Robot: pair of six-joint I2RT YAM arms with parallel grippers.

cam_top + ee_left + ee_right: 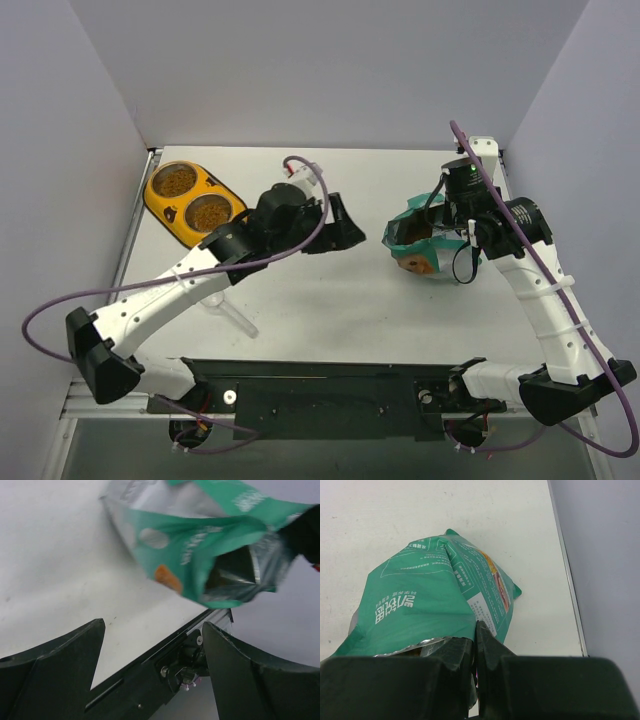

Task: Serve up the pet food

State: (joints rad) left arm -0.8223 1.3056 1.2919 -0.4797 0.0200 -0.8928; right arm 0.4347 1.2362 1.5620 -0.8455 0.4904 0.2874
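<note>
The teal-and-white pouch [412, 248] is held up open above the right of the table, its mouth facing left. Brown kibble shows inside its mouth [420, 236] and fills both steel bowls [177, 182] of the yellow feeder [158, 205]. My right gripper [462, 240] is shut on the pouch's upper rim; in the right wrist view the gripper [476, 636] pinches the foil edge of the pouch [425, 600]. My left gripper [350, 228] is open and empty, a little left of the pouch. In the left wrist view the gripper [152, 630] faces the pouch [200, 555].
The clear plastic scoop [226, 306] lies on the table under my left forearm. The feeder stands at the back left by the wall. The table's right edge [565, 570] runs close beside the pouch. A black rail [330, 385] crosses the front edge.
</note>
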